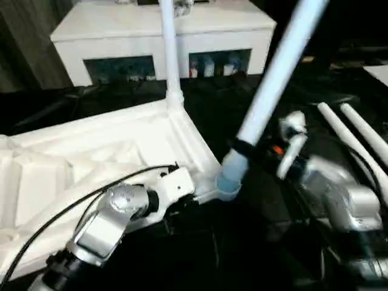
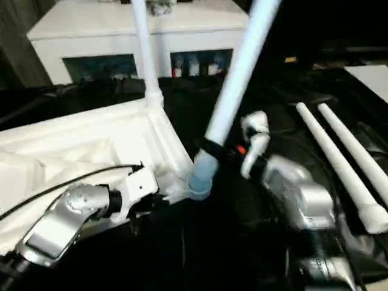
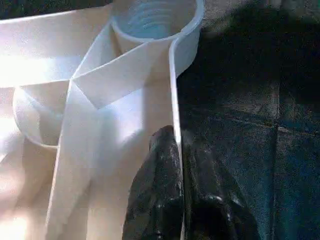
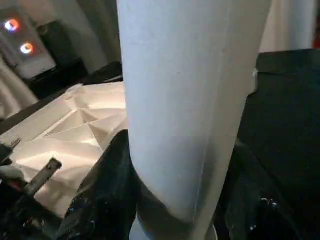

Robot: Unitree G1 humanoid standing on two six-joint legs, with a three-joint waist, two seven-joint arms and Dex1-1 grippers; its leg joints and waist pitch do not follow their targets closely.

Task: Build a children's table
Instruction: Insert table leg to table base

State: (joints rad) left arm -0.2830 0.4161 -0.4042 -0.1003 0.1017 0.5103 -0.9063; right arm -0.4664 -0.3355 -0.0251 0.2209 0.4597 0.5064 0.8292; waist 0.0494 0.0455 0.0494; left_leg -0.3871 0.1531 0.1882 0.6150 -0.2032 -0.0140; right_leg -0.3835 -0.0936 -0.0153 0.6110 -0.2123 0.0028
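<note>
Two legs are now at the upturned tabletop (image 1: 103, 145): the standing leg (image 1: 169, 54) rises straight from the corner socket beyond the pincers, while the held leg (image 1: 273, 85) leans steeply away from the tabletop, its thick end resting at the near corner socket (image 1: 227, 185). The right gripper (image 1: 242, 148) pinches this leg low down, just above the socket, a black finger (image 4: 107, 195) pressed to each side of the shaft. The left gripper (image 3: 181, 200) is clamped on the tabletop's thin edge wall (image 3: 174, 100), one finger inside and one outside, a short way along the wall from the socket, which keeps the slab from sliding. To do this step well, I judge the leg must first be swung upright until it lines up with the socket's axis; the socket (image 3: 155, 20) looks threaded inside, so pushing or turning while tilted would likely jam or cross the threads. The left hold should stay firm while the right works. Beyond the right gripper, on its outer side, two spare legs (image 2: 339, 163) lie side by side on the dark floor (image 1: 254, 242), near the right forearm, so a wide elbow swing could knock them. Farther off, behind the tabletop, stands a white cabinet (image 1: 121, 30), well apart and no obstacle.
</note>
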